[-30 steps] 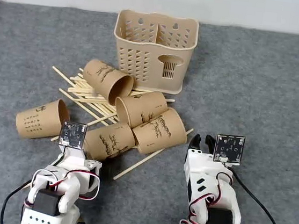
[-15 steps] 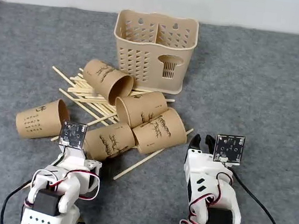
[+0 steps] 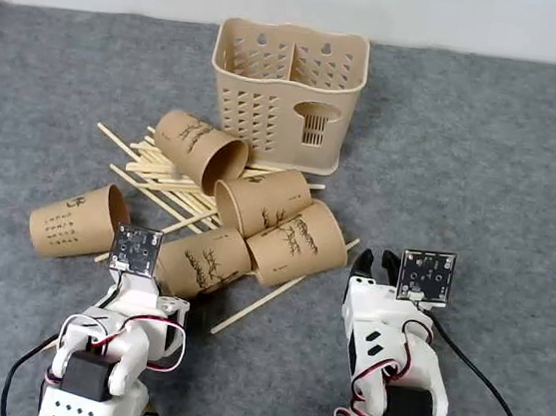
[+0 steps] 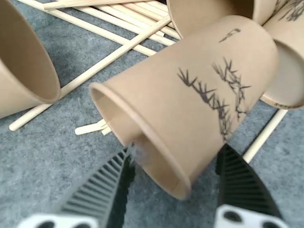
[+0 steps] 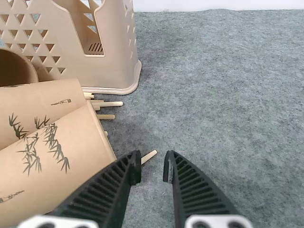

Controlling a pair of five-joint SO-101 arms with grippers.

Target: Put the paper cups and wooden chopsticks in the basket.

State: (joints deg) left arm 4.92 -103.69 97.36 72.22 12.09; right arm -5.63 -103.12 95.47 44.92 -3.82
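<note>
One paper cup [image 4: 190, 95] lying between spread left jaws, right jaws slightly parted

Brown paper cups [image 3: 299, 243] with black bamboo print, pale wooden chopsticks [image 3: 259, 307], beige basket [image 3: 258, 115], grey table [image 3: 484, 161].
</note>
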